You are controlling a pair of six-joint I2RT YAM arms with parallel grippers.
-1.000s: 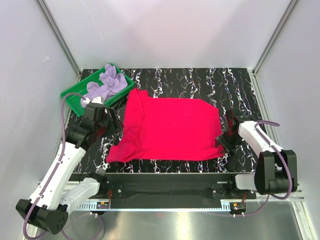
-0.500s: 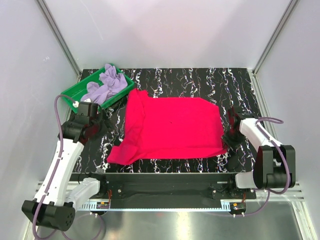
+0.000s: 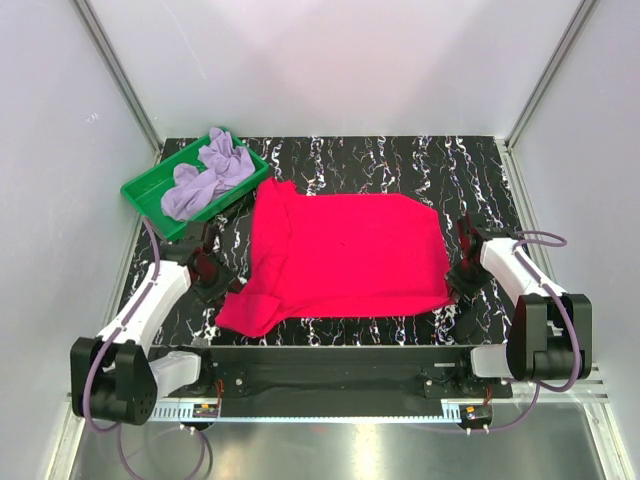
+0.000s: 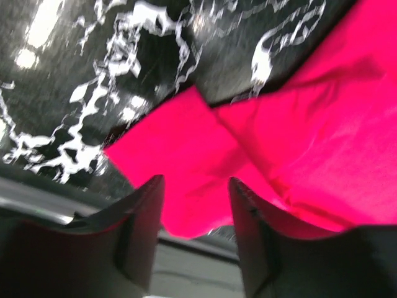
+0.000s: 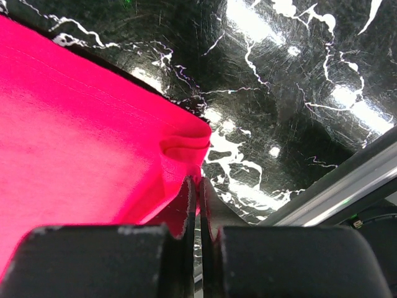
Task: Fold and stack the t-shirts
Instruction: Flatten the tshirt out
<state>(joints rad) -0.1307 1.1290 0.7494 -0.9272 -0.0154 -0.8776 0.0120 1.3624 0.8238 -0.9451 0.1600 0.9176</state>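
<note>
The spread t-shirt (image 3: 345,255) lies mid-table (image 3: 400,165), one sleeve reaching toward the near left. Behind it to the left sits the tray (image 3: 140,190), holding the crumpled t-shirt (image 3: 205,175). The left fingers (image 4: 139,217) are by that sleeve, and the right fingers (image 5: 180,211) are at the near right corner.

The crimson t-shirt (image 3: 345,255) and lavender t-shirt (image 3: 205,175) are seen as soft matt cloth, the tray (image 3: 137,195) as smooth green plastic, and the tabletop (image 3: 400,160) as glossy, white-veined black.

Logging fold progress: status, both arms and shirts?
Left gripper open over sleeve of crimson shirt. Right gripper shut at its near corner, hold unclear. Lavender shirt bunched in green tray. Nothing in the way.
</note>
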